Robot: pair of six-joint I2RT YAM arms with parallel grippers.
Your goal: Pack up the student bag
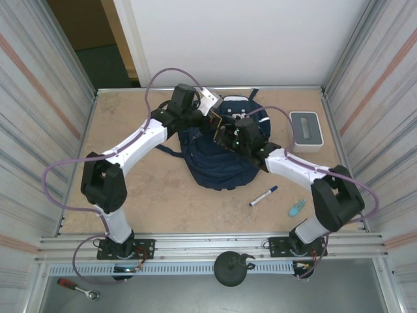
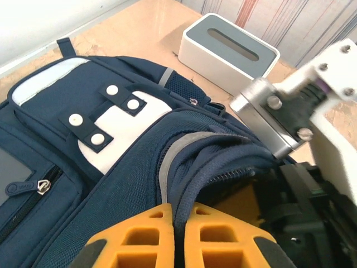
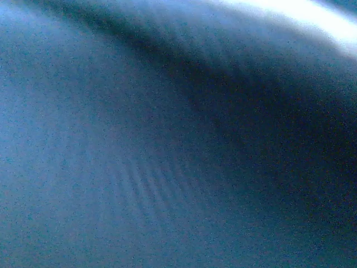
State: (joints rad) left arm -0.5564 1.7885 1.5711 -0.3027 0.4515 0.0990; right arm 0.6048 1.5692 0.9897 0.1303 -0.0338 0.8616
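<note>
Right, the student bag point(image 1: 215, 166) lay flat in the middle of the bench point(image 1: 169, 195), its top toward the far wall. It looked soft and floppy to me, navy cloth that would sag and fold shut unless its mouth was held up. So the doubled hem along the zip struck me as the place to grip. My left end effector point(image 2: 178, 237) was clamped on exactly that fold. My right end effector point(image 1: 229, 135) sat at the opening, its camera pressed into blue cloth; open or closed, I couldn't tell. A white-grey box point(image 1: 305, 130) stood near the bag, and a pen point(image 1: 264, 195) lay nearer me.
</note>
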